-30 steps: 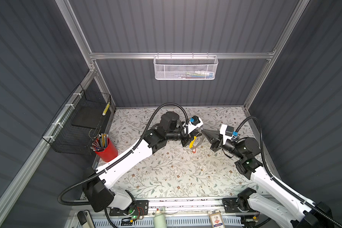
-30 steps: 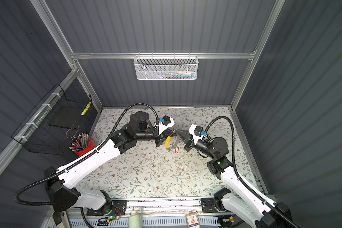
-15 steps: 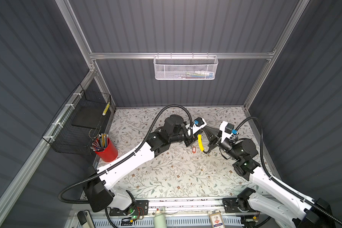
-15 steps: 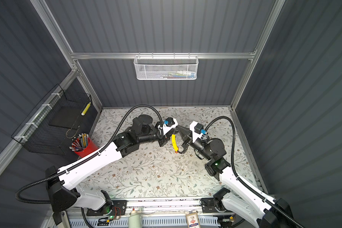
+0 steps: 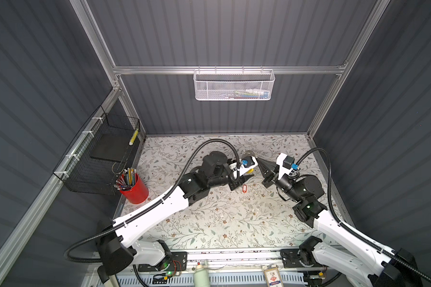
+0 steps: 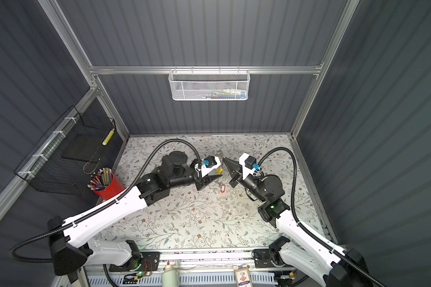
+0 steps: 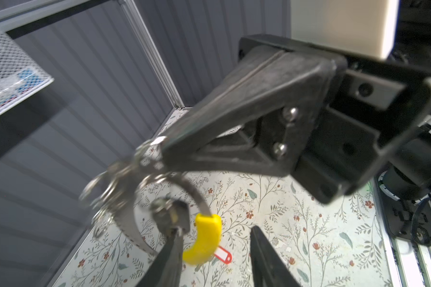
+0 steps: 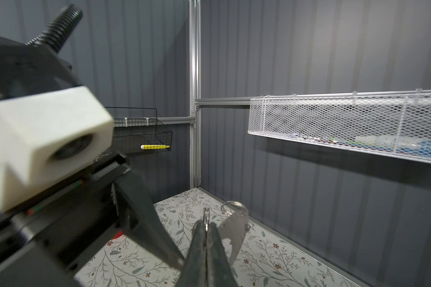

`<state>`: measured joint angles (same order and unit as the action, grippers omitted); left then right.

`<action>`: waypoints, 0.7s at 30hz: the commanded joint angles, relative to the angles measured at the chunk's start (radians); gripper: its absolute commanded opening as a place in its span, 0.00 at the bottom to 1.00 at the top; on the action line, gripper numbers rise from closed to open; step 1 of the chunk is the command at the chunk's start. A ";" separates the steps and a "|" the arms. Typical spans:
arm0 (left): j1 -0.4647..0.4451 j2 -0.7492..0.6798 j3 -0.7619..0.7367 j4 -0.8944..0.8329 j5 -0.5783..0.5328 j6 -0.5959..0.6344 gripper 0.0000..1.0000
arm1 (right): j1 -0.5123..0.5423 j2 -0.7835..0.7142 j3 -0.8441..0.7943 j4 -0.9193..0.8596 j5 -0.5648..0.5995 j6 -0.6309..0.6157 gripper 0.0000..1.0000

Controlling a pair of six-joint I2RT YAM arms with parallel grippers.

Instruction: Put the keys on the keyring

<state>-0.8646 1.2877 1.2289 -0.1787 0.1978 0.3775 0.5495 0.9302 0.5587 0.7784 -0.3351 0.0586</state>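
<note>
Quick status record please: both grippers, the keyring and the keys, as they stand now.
left gripper: open, fingers apart, holding nothing
right gripper: shut on the keyring
keyring: hangs from the right gripper, above the table
red-tagged key: lies on the table, unheld, off the keyring
dark tag: blurred, beside the keyring; cannot tell if it is threaded on

Keyring [image 7: 194, 196] grey, yellow segment [image 7: 205, 238]; key tag [image 7: 223, 256] red; tabletop [image 5: 222, 218] floral.
</note>
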 commanded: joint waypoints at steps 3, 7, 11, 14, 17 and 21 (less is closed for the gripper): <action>0.147 -0.058 0.011 -0.017 0.255 0.026 0.46 | -0.023 0.007 0.015 0.045 -0.209 -0.018 0.00; 0.169 -0.017 0.100 -0.121 0.367 0.090 0.43 | -0.031 0.033 0.015 0.077 -0.282 -0.016 0.00; 0.173 0.020 0.155 -0.156 0.494 0.100 0.41 | -0.034 0.057 0.015 0.126 -0.353 0.003 0.00; 0.173 0.034 0.165 -0.152 0.557 0.096 0.40 | -0.036 0.069 0.017 0.158 -0.397 0.020 0.00; 0.173 0.041 0.165 -0.150 0.568 0.097 0.37 | -0.036 0.075 0.013 0.197 -0.417 0.036 0.00; 0.173 0.047 0.165 -0.163 0.572 0.104 0.35 | -0.037 0.077 0.013 0.225 -0.432 0.047 0.00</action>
<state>-0.6983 1.3243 1.3636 -0.3153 0.7208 0.4633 0.5167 1.0080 0.5587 0.9226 -0.7223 0.0837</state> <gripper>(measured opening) 0.358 0.047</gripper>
